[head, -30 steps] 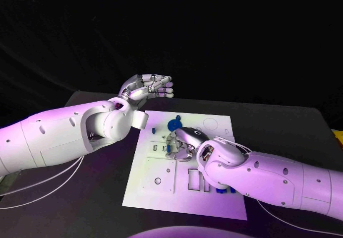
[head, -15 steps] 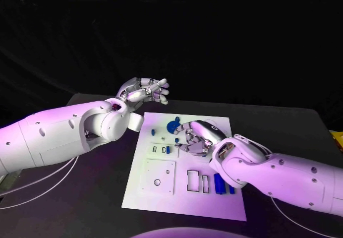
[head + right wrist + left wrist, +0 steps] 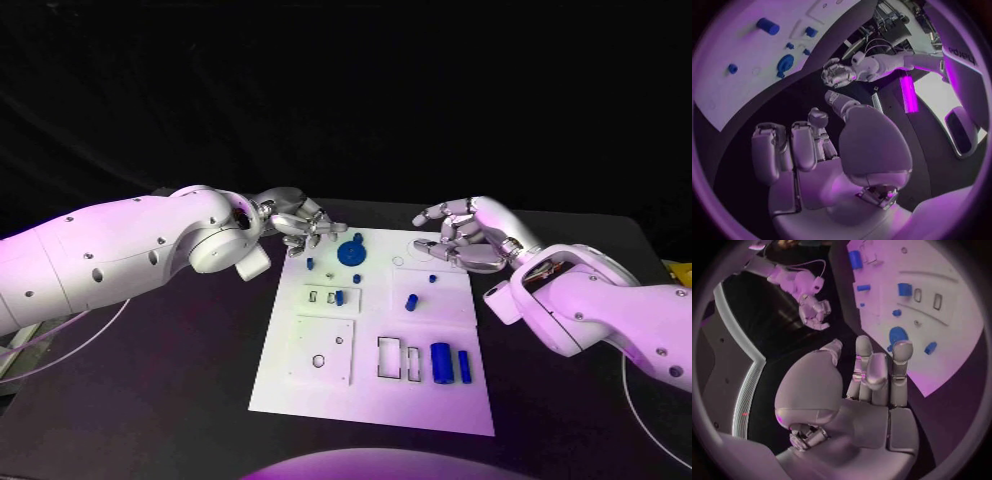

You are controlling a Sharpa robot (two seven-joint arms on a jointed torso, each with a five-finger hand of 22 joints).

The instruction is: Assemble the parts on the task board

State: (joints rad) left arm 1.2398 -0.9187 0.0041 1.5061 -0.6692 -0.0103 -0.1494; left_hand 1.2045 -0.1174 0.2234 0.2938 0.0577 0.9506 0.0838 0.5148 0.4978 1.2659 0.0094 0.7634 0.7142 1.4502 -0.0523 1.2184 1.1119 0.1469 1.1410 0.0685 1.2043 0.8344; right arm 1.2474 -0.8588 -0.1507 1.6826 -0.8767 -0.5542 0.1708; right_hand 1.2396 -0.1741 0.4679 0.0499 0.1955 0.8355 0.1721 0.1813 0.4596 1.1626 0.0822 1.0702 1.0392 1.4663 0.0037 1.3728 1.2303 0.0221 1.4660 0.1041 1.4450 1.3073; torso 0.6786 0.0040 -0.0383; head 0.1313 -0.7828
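The white task board (image 3: 325, 385) lies in the middle of the table. On it are a round blue disc (image 3: 351, 252) near the far edge, a small blue peg (image 3: 413, 301) at mid-board, and a blue cylinder (image 3: 441, 360) beside a thin blue piece (image 3: 464, 367) near the right edge. My left hand (image 3: 300, 225) hovers at the board's far left corner, fingers loosely curved and holding nothing; its wrist view shows its fingers (image 3: 873, 372) bare. My right hand (image 3: 464, 232) hangs over the far right corner with fingers apart and nothing in them (image 3: 811, 145).
The board has several rectangular cut-outs (image 3: 392, 360) and a square inset plate (image 3: 323, 350) on its near half. Black table (image 3: 144, 400) surrounds the board. White cables (image 3: 87, 345) trail under my left arm. A yellow object (image 3: 682, 272) sits at the table's right edge.
My right hand has lifted off the middle of the board and drawn back to its far right corner, uncovering the parts. My left hand has come down toward the far left corner.
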